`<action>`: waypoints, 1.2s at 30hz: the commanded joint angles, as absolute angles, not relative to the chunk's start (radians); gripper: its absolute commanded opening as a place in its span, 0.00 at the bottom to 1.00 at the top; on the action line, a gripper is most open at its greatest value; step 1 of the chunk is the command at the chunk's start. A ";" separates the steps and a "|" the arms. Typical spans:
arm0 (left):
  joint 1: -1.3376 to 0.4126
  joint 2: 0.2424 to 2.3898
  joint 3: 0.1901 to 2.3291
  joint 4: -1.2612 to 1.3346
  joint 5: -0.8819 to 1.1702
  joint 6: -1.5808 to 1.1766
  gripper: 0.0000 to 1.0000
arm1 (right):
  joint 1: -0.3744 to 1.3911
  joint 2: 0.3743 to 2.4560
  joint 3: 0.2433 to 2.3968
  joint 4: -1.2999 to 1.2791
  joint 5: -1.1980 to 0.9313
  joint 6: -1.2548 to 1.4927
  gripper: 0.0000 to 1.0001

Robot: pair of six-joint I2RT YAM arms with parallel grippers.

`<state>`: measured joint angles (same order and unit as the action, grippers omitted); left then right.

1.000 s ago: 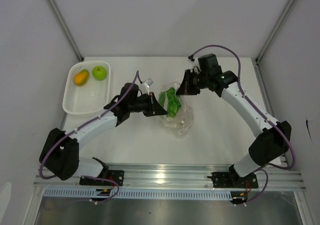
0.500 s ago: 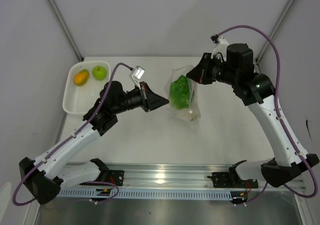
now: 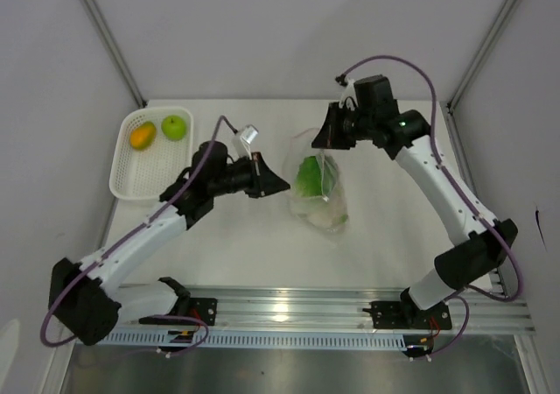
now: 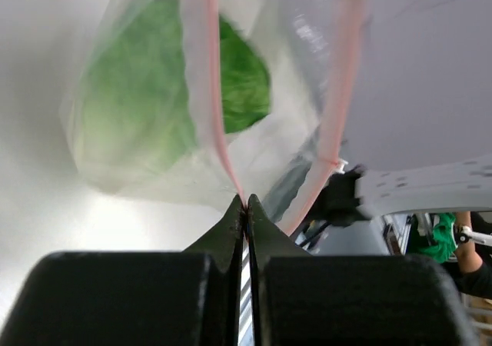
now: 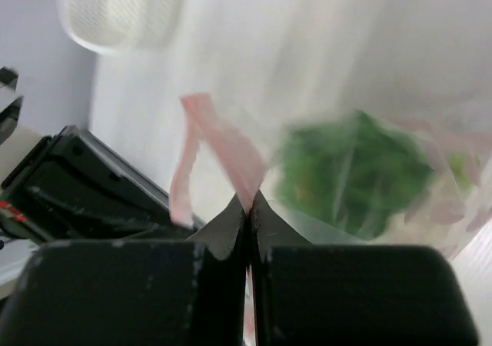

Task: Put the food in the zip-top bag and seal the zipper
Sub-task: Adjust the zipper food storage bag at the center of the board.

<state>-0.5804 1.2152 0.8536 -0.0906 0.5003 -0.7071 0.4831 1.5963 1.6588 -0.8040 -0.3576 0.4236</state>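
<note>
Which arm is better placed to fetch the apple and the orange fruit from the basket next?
Left, probably. The basket with the apple and orange fruit lies on its side, far from the right gripper. Both grippers pinch the zipper of the zip-top bag, so the left gripper must release first.

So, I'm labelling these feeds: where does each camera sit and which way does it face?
Top external: above and behind the bases, looking down on the table; both arms show.
Left wrist: on that arm, looking along the shut left gripper pinching the zipper.
Right wrist: likewise, along the shut right gripper, also on the zipper.
Shared: all three see the cabbage inside the zip-top bag.
</note>
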 commanded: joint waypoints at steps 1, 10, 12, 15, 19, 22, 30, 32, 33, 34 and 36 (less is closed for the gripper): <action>-0.591 1.046 1.037 -0.089 0.509 -0.684 0.00 | 0.491 1.444 1.853 -0.815 -0.345 0.406 0.00; -0.580 0.989 0.904 -0.115 0.449 -0.693 0.01 | 0.486 1.405 1.685 -0.744 -0.364 0.437 0.00; -0.578 1.035 0.900 -0.114 0.460 -0.689 0.00 | 0.482 1.436 1.657 -0.738 -0.370 0.439 0.00; -0.574 1.078 0.951 -0.121 0.501 -0.689 0.01 | 0.480 1.460 1.660 -0.742 -0.396 0.433 0.00; -0.583 1.016 0.991 -0.066 0.494 -0.696 0.01 | 0.480 1.407 1.664 -0.721 -0.382 0.423 0.00; -0.581 0.983 1.008 -0.100 0.440 -0.669 0.01 | 0.479 1.381 1.641 -0.727 -0.357 0.414 0.00; -0.575 1.057 0.954 -0.108 0.497 -0.675 0.01 | 0.465 1.416 1.537 -0.699 -0.385 0.423 0.00; -0.577 0.994 0.966 -0.077 0.491 -0.675 0.01 | 0.463 1.398 1.568 -0.692 -0.390 0.414 0.00; -0.577 0.974 1.003 -0.072 0.482 -0.670 0.00 | 0.465 1.384 1.581 -0.687 -0.388 0.411 0.00; -0.578 0.957 1.011 -0.081 0.473 -0.666 0.01 | 0.463 1.358 1.601 -0.686 -0.384 0.410 0.00; -0.577 0.928 1.044 -0.098 0.440 -0.646 0.01 | 0.463 1.336 1.608 -0.675 -0.367 0.407 0.00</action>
